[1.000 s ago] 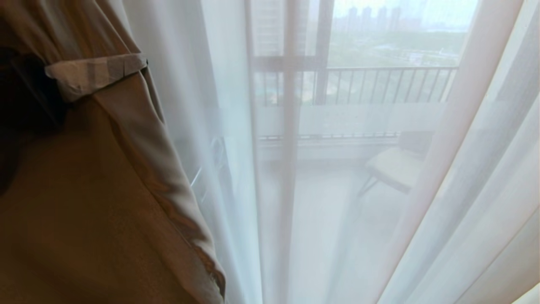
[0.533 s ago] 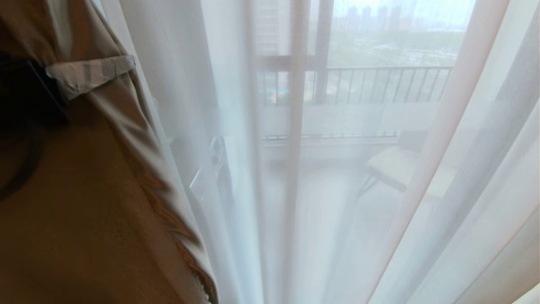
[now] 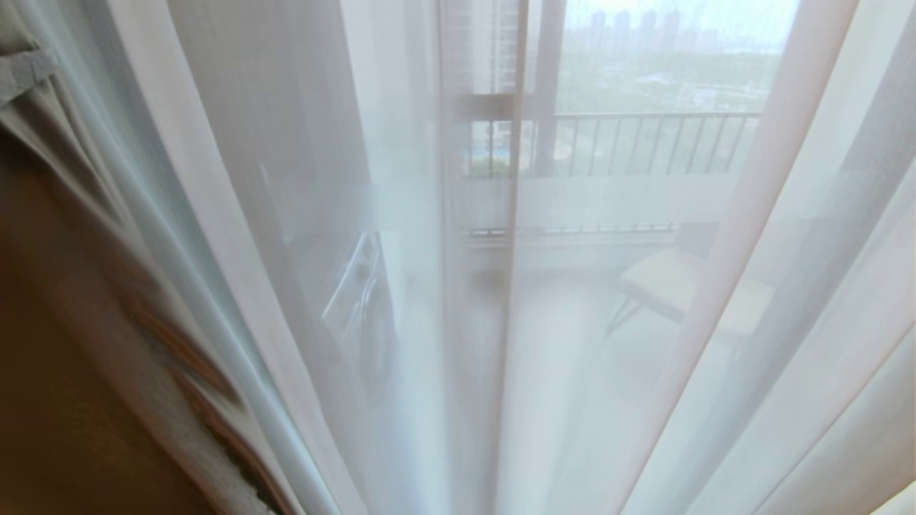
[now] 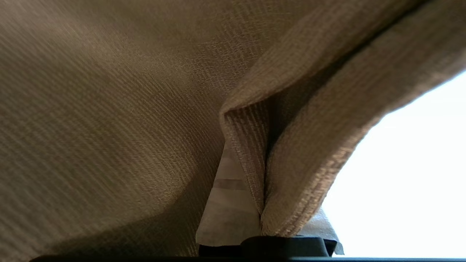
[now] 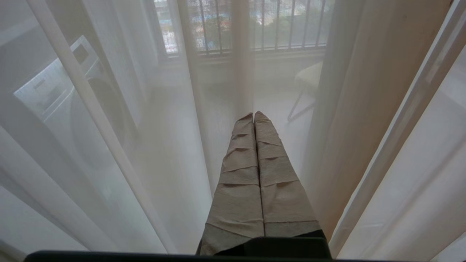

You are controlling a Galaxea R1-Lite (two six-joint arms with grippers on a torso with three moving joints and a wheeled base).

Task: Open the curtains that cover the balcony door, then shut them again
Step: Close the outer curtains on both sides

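At far left, your left gripper (image 4: pixel 260 218) is pinching the pale beige woven curtain's hemmed edge (image 4: pixel 255 153).
Your right gripper (image 5: pixel 254 115) is idling pressed together before the translucent white sheers (image 3: pixel 300 214).

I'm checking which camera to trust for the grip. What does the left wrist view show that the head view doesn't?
Only the left wrist view shows the left tool shut on a pinched fold of the beige curtain, with the weave seen close up.

Only the head view shows the white sheers hanging across the balcony door, and through them the railing, a chair and a washing machine.

Both show the beige curtain, which in the head view lies along the left edge.
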